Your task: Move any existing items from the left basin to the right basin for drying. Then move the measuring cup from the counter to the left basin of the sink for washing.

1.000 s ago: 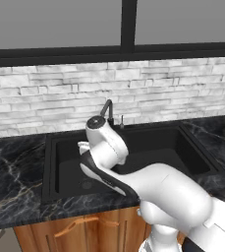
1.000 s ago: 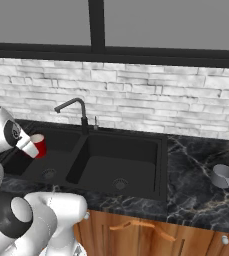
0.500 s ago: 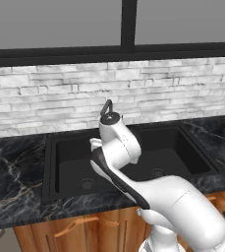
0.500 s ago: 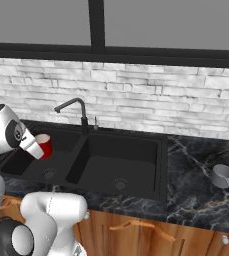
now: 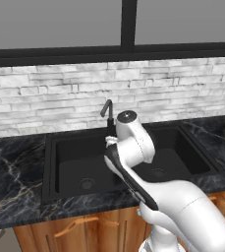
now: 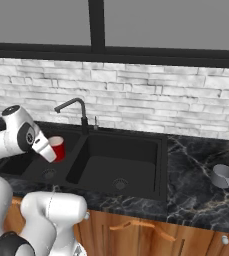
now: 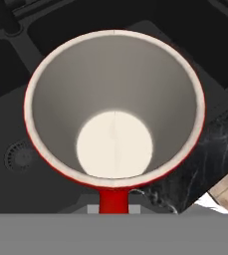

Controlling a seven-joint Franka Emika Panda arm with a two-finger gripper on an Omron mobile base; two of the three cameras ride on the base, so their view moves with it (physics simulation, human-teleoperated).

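My gripper (image 6: 52, 150) is shut on the handle of the small red cup (image 6: 59, 148), held in the air over the left basin (image 6: 23, 169) close to the sink's divider. In the hand view I look straight into the red cup (image 7: 114, 109), its white inside and rim facing the camera, with the left basin's grey drain (image 7: 20, 155) below it. The wider right basin (image 6: 136, 150) lies to the right. The grey metal measuring cup (image 6: 222, 175) rests on the black marble counter (image 6: 196, 195) at far right, its handle pointing toward the front edge. In the left base view the arm hides the hand.
A dark slim faucet (image 6: 72, 108) rises behind the divider, just behind the held cup. A white brick wall (image 6: 151, 102) backs the counter. Wooden cabinets (image 6: 136, 227) run below. The right basin's drain (image 6: 119, 184) sits near its front wall.
The arm has swung to the right with the red cup in its grip, carrying it across the left basin toward the divider. The measuring cup has not moved.
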